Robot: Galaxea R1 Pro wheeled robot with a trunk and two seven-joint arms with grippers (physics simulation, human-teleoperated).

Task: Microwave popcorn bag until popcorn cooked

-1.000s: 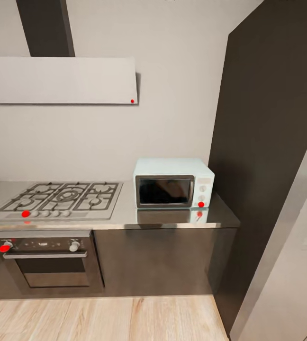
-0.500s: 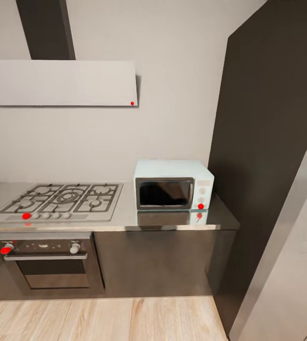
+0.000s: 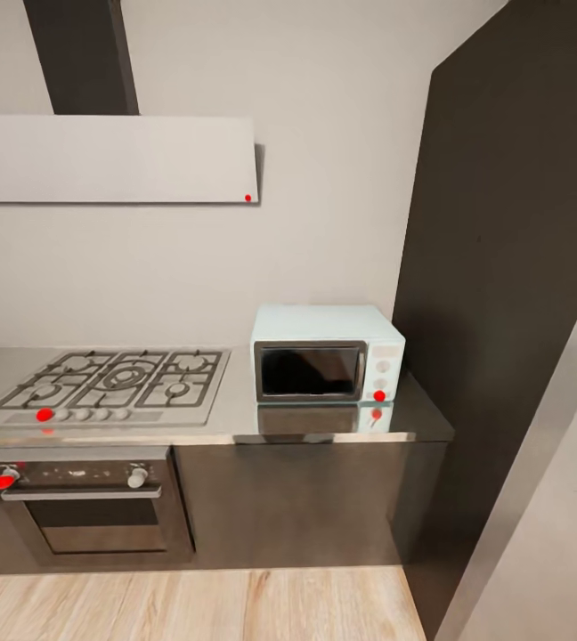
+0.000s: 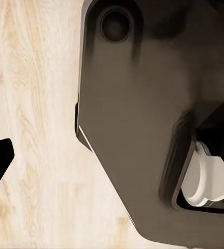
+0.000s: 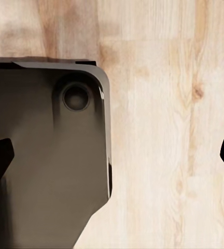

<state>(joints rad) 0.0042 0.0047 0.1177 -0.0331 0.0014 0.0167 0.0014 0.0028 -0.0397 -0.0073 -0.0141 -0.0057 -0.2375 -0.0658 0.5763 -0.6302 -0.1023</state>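
The microwave (image 3: 328, 353), door closed, sits on the countertop (image 3: 235, 418) between the gas hob (image 3: 110, 381) and a tall dark cabinet (image 3: 502, 294), to the right of the oven (image 3: 84, 499). Right gripper (image 5: 114, 155) fingers spread over wood floor (image 5: 164, 129); left grip state unclear

Pale grey wall (image 3: 324, 178), white hood (image 3: 115, 158), tall dark cabinet (image 3: 502, 267), light wood floor (image 3: 199, 605).
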